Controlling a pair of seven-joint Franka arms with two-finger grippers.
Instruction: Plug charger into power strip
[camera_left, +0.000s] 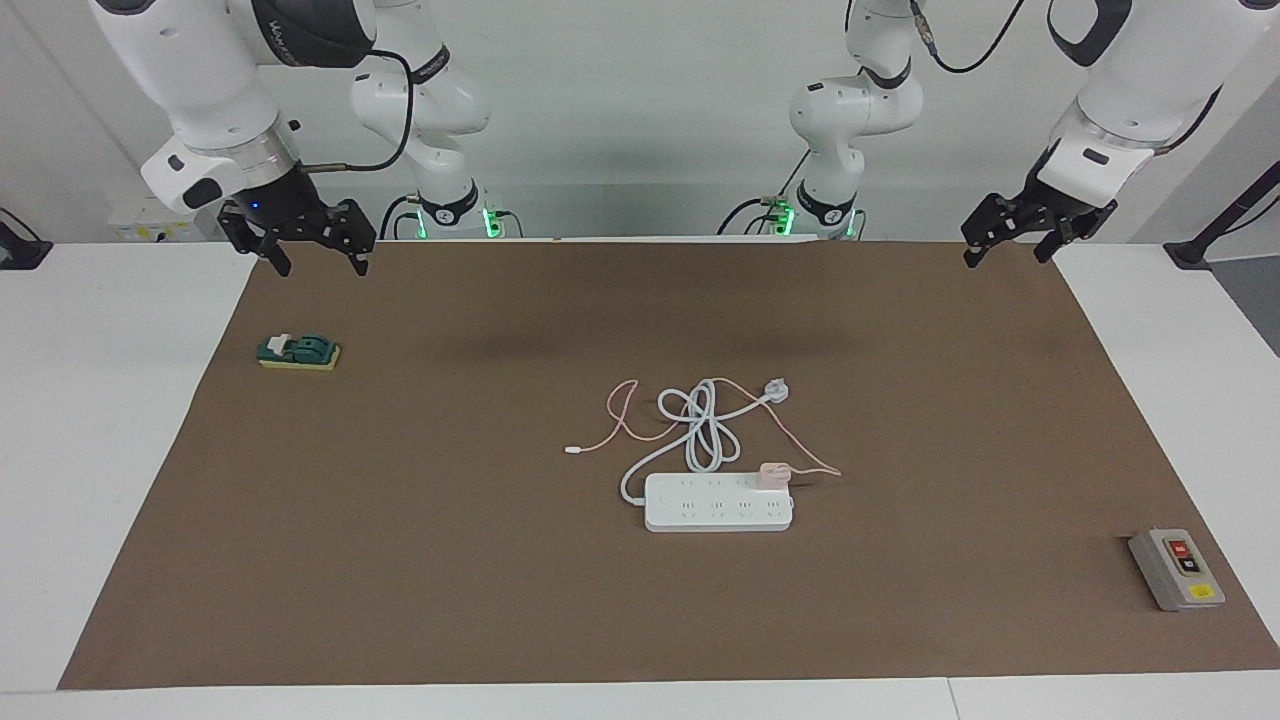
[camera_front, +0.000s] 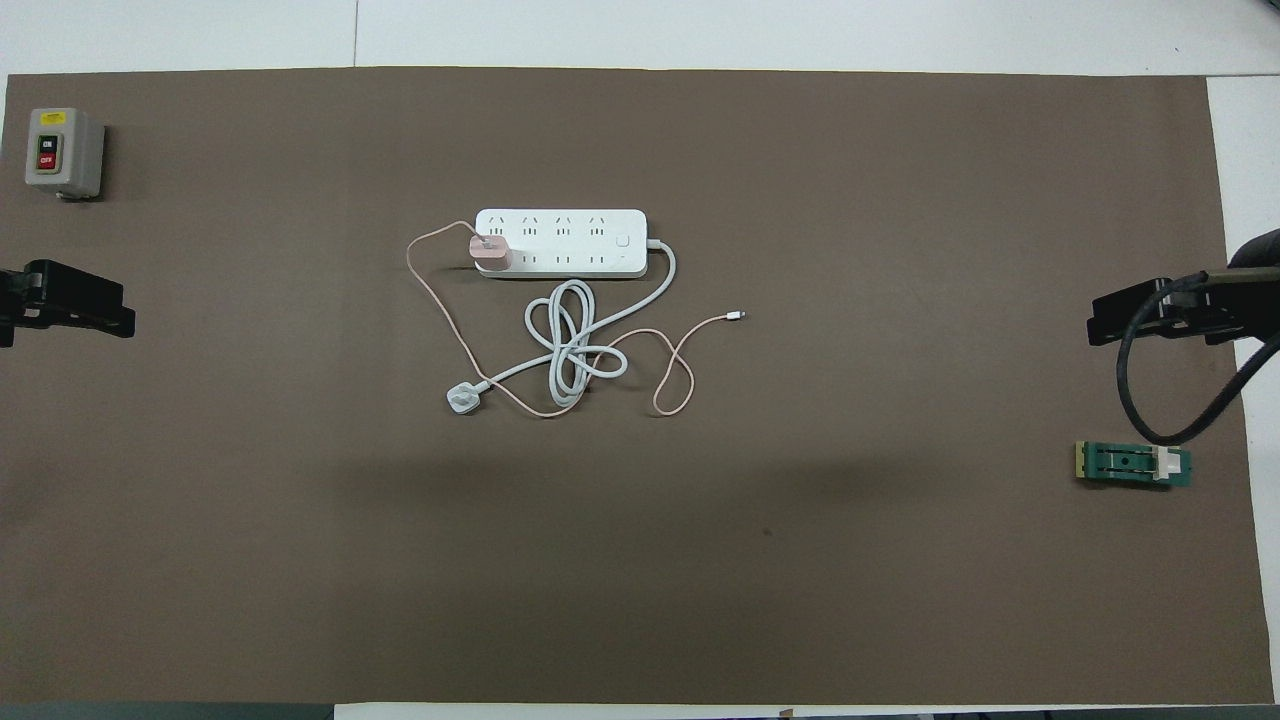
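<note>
1. The charger (camera_left: 773, 474) sits on the power strip (camera_left: 718, 503), at the strip's end toward the left arm, mid-worktop.
2. From the strip in the overhead view, the left gripper (camera_left: 1008, 243) hangs at nine o'clock, jaws apart, empty.
3. The right gripper (camera_left: 318, 249) hangs at three o'clock, likewise spread and empty.

A robotics lab. Two white robot arms (camera_left: 200, 90) are mounted at the edge of a white table (camera_left: 90, 400), their bases lit with green lights, with black cables running along them. A large brown mat (camera_front: 900, 550) covers the tabletop as a work surface. Plain white walls (camera_left: 640, 100) stand at the back. On the mat lie test items: a power strip (camera_left: 718, 502), a grey switch box (camera_left: 1176, 569) and a small green part (camera_left: 298, 352).
</note>
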